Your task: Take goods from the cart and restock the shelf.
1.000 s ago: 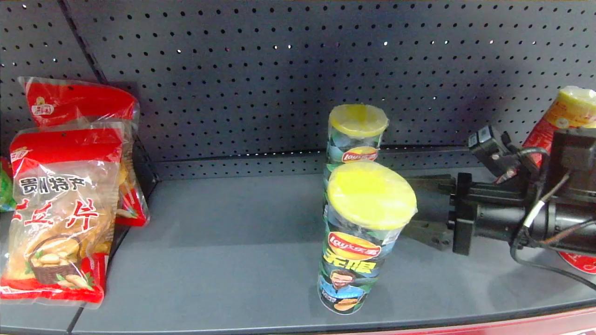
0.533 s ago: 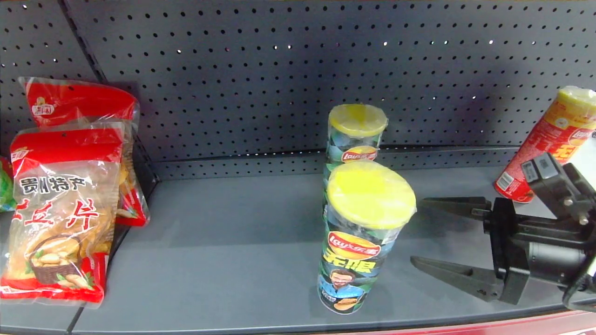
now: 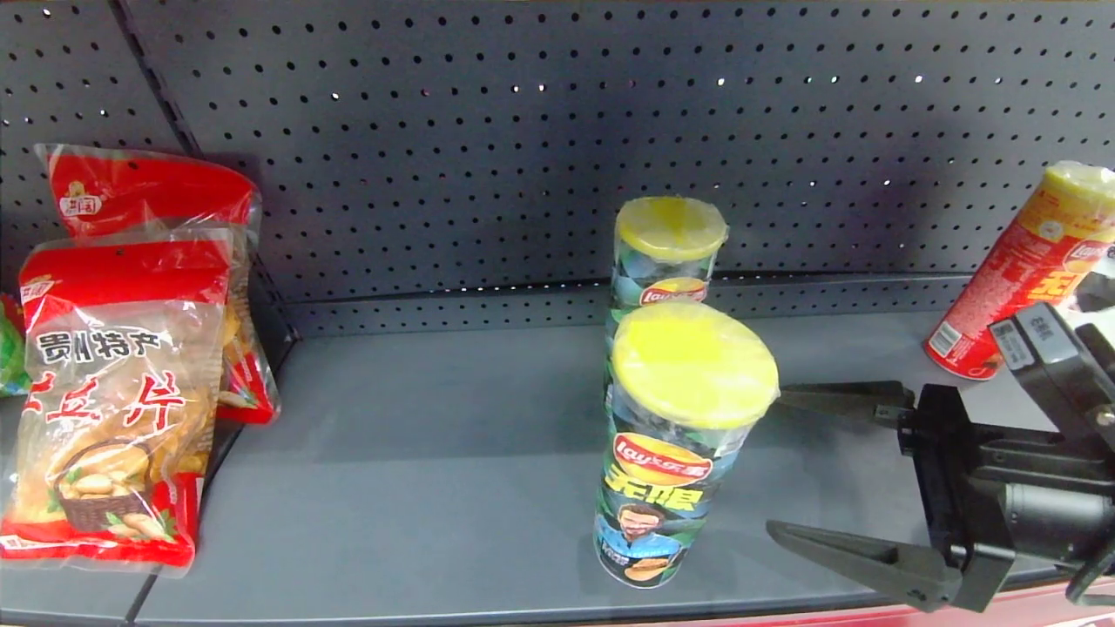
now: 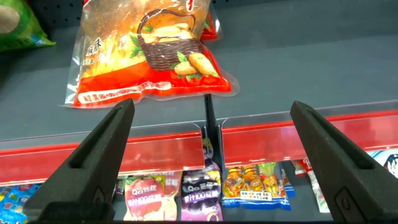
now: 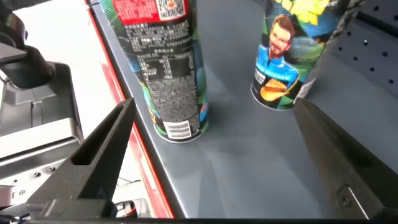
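Two green chip cans with yellow lids stand upright on the grey shelf (image 3: 418,453), the front can (image 3: 675,453) close before the back can (image 3: 666,252). My right gripper (image 3: 775,463) hovers open just to the right of the front can, holding nothing. In the right wrist view the front can (image 5: 168,74) and back can (image 5: 286,56) stand beyond the spread right gripper (image 5: 212,106). My left gripper (image 4: 212,106) is open and empty before the shelf's red front strip (image 4: 155,149), facing a red snack bag (image 4: 149,50).
Red snack bags (image 3: 113,392) stand at the shelf's left end. A red chip can (image 3: 1028,270) stands upright near the pegboard back wall (image 3: 523,148) at the far right. Bare shelf lies between the bags and the cans. Small packets (image 4: 205,193) fill the shelf below.
My right gripper has pulled back to the right from the front can and moved toward the shelf's front edge. The cans have not moved.
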You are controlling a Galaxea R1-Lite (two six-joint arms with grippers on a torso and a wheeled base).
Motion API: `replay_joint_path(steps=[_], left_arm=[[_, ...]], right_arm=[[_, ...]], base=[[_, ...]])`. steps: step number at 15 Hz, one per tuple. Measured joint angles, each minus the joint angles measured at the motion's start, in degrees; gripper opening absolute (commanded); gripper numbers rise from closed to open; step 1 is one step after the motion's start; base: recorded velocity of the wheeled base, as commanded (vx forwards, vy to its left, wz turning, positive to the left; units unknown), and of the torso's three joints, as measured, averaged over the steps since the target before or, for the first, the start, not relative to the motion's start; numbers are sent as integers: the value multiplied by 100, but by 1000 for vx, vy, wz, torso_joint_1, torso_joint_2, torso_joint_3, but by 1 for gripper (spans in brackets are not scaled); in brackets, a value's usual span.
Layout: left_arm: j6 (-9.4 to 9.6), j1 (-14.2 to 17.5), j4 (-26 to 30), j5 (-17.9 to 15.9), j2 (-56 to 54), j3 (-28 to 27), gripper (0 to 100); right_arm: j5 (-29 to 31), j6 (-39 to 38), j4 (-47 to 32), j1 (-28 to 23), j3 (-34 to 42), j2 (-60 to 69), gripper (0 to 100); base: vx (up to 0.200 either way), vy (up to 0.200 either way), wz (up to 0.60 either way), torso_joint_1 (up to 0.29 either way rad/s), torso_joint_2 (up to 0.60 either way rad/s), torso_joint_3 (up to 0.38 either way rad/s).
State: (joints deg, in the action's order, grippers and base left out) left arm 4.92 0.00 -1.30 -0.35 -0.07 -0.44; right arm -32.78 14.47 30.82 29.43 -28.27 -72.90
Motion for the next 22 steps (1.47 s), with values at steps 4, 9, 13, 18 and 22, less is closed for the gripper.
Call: replay_joint_path(steps=[4,9,13,18,22], left_arm=[[-2,0,0,0,0,0,100],[-2,0,0,2,0,0,100],[0,0,0,2,0,0,100],[-2,0,0,0,0,0,100],[-2,0,0,0,0,0,100]], right_arm=[[11,0,0,33,-22,-39,100],[5,0,0,50,-117,-179,100],[5,2,9,182,-276,-325,100],[44,2,7,334,-329,-402,100],[62,0,9,422,-397,-474,100]], base=[[0,0,0,0,0,0],[0,0,0,0,0,0],[0,0,0,0,0,0],[0,0,0,0,0,0],[0,0,0,0,0,0]])
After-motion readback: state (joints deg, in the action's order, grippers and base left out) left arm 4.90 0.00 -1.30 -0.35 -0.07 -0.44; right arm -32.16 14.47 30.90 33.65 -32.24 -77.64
